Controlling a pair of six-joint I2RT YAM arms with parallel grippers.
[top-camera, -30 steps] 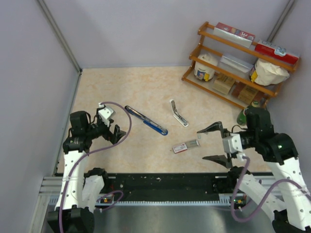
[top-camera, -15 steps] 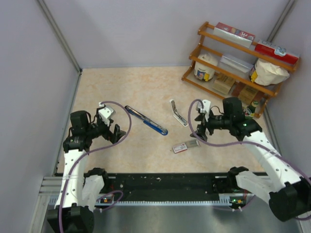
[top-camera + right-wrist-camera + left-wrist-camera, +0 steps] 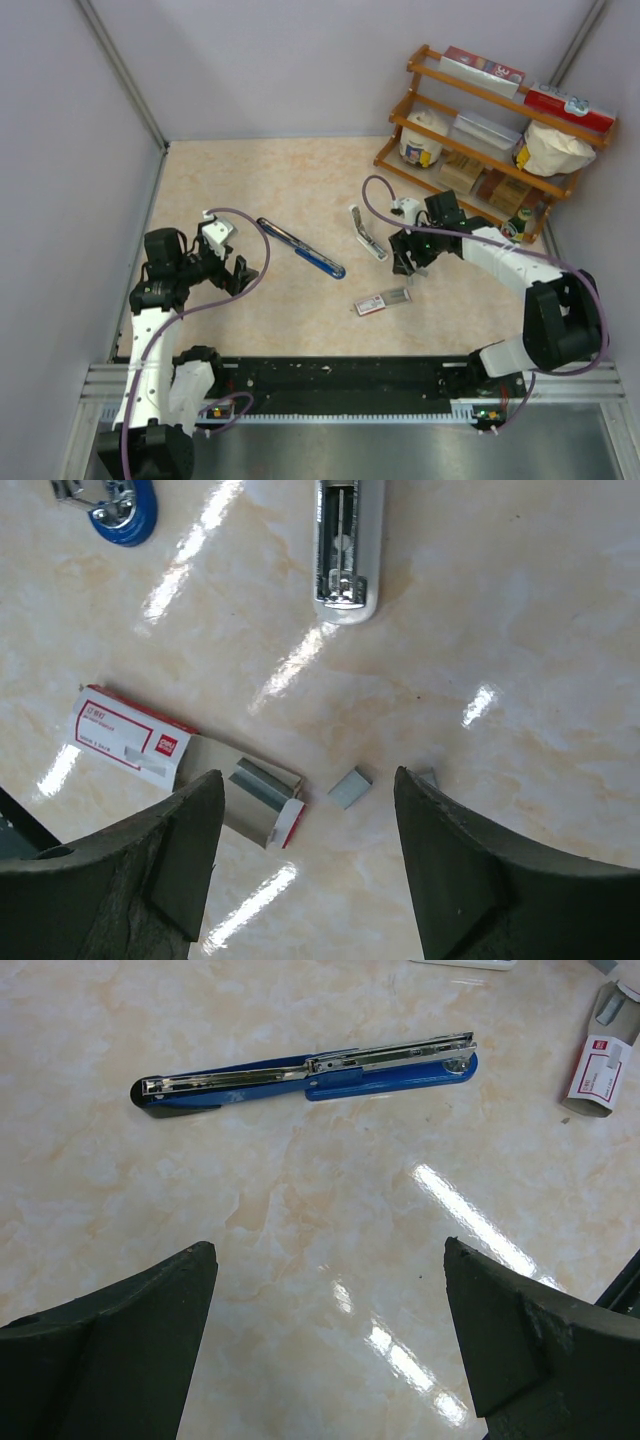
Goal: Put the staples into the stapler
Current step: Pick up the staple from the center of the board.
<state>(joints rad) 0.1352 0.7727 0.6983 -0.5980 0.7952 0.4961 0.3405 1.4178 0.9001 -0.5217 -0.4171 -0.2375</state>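
The blue stapler (image 3: 300, 249) lies opened out flat mid-table, its metal inner arm up; in the left wrist view it (image 3: 300, 1075) is ahead of my open, empty left gripper (image 3: 328, 1250). The red-and-white staple box (image 3: 130, 738) lies with its grey tray (image 3: 240, 815) pulled out and a staple strip (image 3: 262, 783) in it. A short loose staple strip (image 3: 350, 787) lies beside the tray, and a smaller piece (image 3: 427, 776) lies further right. My right gripper (image 3: 308, 775) is open and empty above the loose strip, apart from it. In the top view the right gripper (image 3: 408, 262) hovers just beyond the box (image 3: 383, 300).
A white stapler (image 3: 366, 233) lies opened between the blue stapler and my right gripper; its end shows in the right wrist view (image 3: 347, 545). A wooden shelf rack (image 3: 470, 120) with boxes and jars stands at the back right. My left gripper (image 3: 235, 272) rests at the left.
My right arm has swung from the front right in over the middle, and its gripper now hangs above the loose staples by the box. The left arm has not moved.
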